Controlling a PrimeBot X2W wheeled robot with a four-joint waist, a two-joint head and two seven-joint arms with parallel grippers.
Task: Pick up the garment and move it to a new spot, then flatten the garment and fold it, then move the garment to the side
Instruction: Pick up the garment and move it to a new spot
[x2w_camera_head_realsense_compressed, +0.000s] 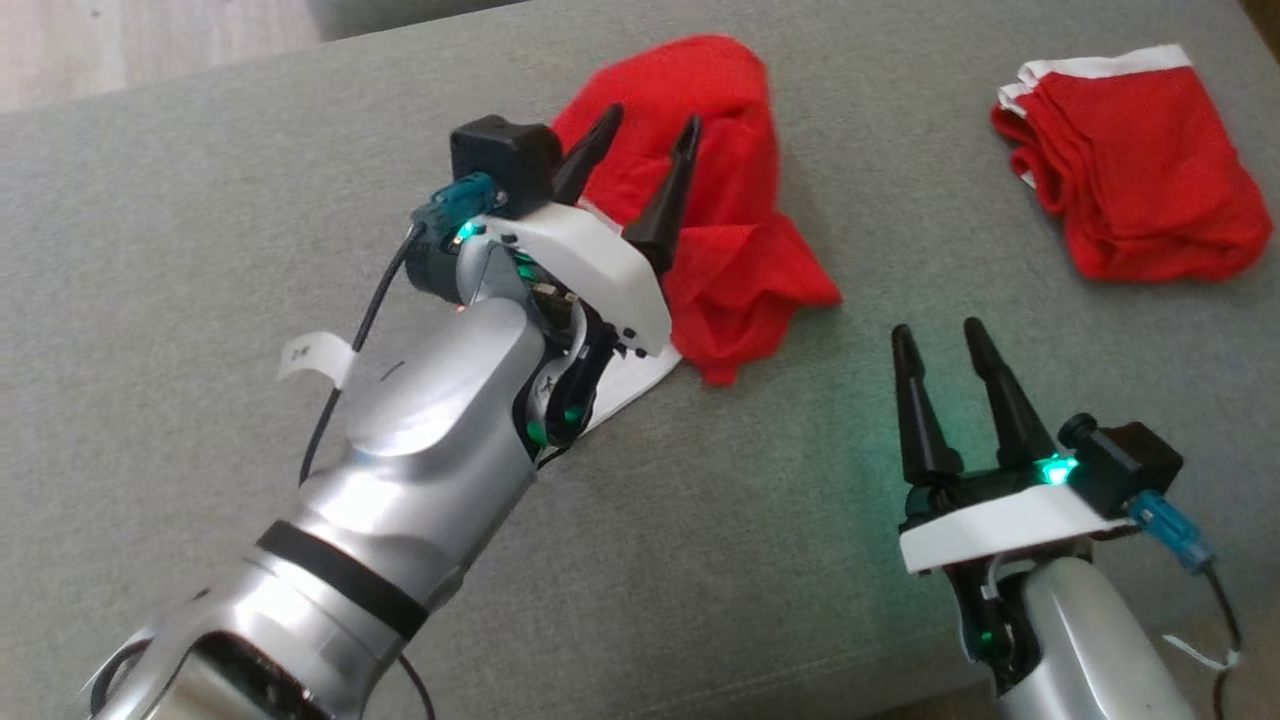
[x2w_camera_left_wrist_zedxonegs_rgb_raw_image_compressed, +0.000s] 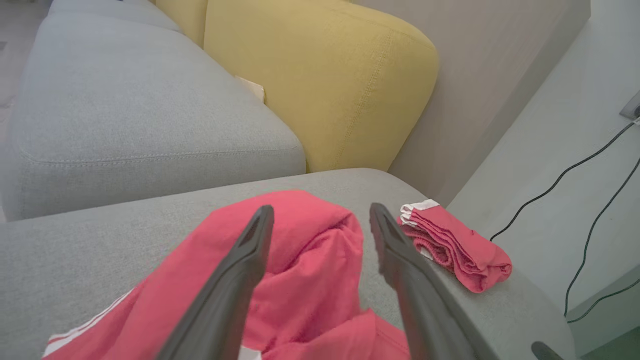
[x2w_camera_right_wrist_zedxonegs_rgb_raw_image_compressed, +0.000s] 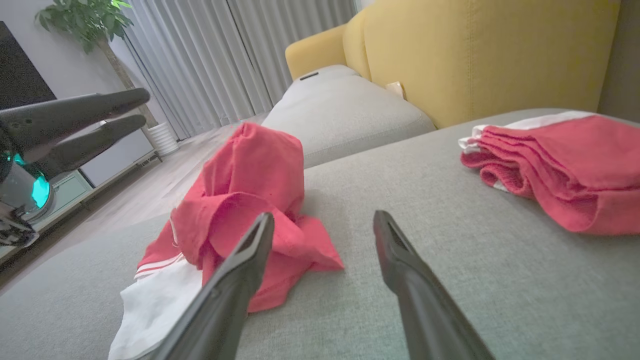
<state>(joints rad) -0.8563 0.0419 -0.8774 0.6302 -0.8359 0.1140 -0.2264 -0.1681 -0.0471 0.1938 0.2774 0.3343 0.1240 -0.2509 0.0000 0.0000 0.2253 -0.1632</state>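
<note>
Head view: left arm covers the white edge of the garment. Right wrist view: folded garment runs off the right edge. The label on that arm is too small to read.

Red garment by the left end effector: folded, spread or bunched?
Bunched. The garment lies in a rumpled heap, uneven creases, white part sticking out. The left end effector is open over it.

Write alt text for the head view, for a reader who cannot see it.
The robot's open left hand reaches over a crumpled red and white garment on a grey cushion. Its right hand, also open, sits at the lower right with nothing in it, and a folded red garment lies at the upper right.
</note>
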